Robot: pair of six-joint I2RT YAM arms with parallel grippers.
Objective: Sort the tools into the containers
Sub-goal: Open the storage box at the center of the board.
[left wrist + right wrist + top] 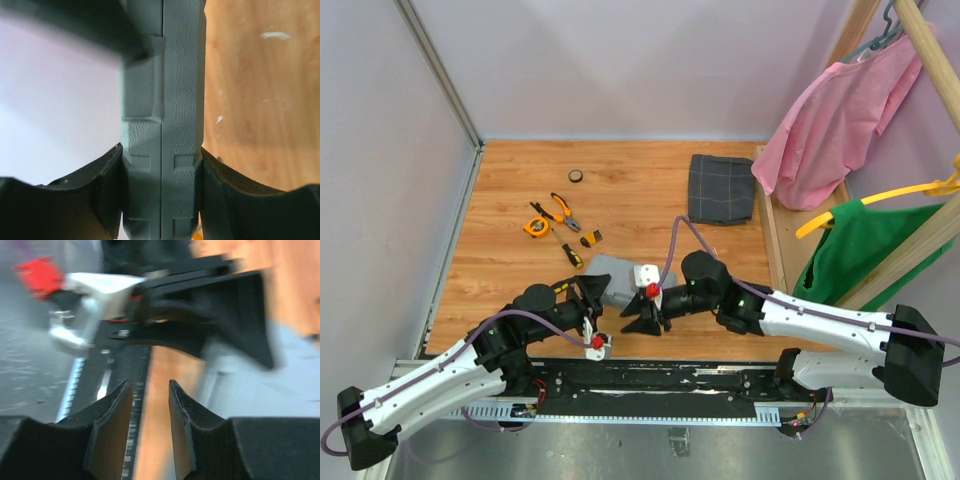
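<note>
The grey tool case (pixel 618 279) is held closed in the air above the front of the wooden table. My left gripper (pixel 592 296) is shut on its near left edge. In the left wrist view the case's textured edge and seam (pixel 162 125) fill the gap of the left gripper (pixel 161 165), with both pads pressing on it. My right gripper (pixel 646 320) hovers just right of that spot, near the case's front corner. In its wrist view the right gripper (pixel 150 387) is open a narrow way with nothing between the fingers. Pliers (pixel 563 210), an orange tape measure (pixel 536 227) and a screwdriver (pixel 570 255) lie loose behind the case.
A small yellow-and-black tool (pixel 591 239) and a dark ring (pixel 576 176) also lie on the table. A folded checked cloth (pixel 722 188) sits at the back right. A wooden rack with pink and green clothes (pixel 840 130) borders the right side. White walls close the left and back.
</note>
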